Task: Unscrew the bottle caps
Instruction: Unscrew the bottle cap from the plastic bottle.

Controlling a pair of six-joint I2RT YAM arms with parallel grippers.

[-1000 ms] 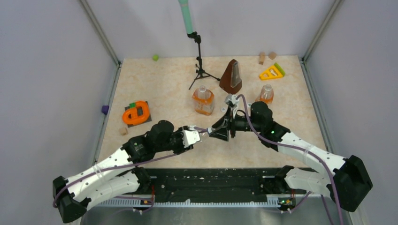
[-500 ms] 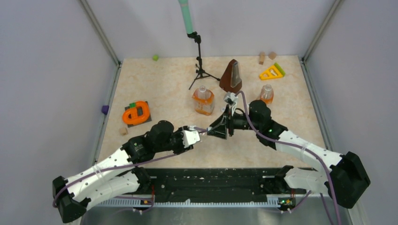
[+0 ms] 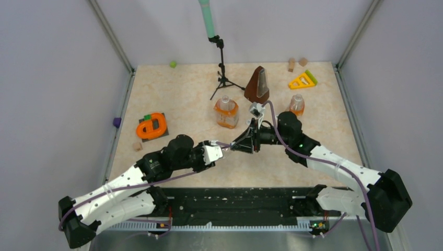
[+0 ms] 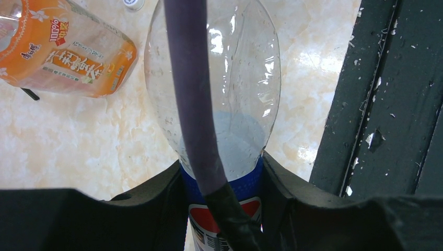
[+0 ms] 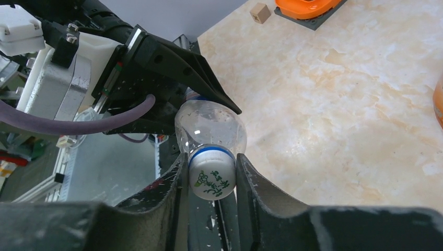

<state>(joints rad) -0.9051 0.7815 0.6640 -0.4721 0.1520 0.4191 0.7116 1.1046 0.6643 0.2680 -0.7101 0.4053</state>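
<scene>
The clear bottle (image 4: 240, 104) with the blue label is pinched around its lower body between the fingers of the left gripper (image 4: 222, 178). It is carried off the marbled table (image 3: 177, 99), lying roughly level, with its neck pointed away from that gripper. In the left wrist view, a purple cable (image 4: 193, 89) is seen running across the front of the bottle.

At the opposite end, the white cap (image 5: 211, 178), printed in green on top, is clamped by the right gripper (image 5: 210, 167), one finger pressed against each side of it. A blue ring is seen on the neck just behind the cap. The two grippers are faced toward one another, with the bottle spanned between them.

A squat orange bottle (image 3: 226, 112) is stood upright beyond the point where the grippers meet, and a slim orange bottle (image 3: 296, 104) is stood just beyond the right arm's wrist. A brown metronome (image 3: 258, 84) is placed farther off, between those two bottles. How far the cap is turned on its thread cannot be told.
</scene>
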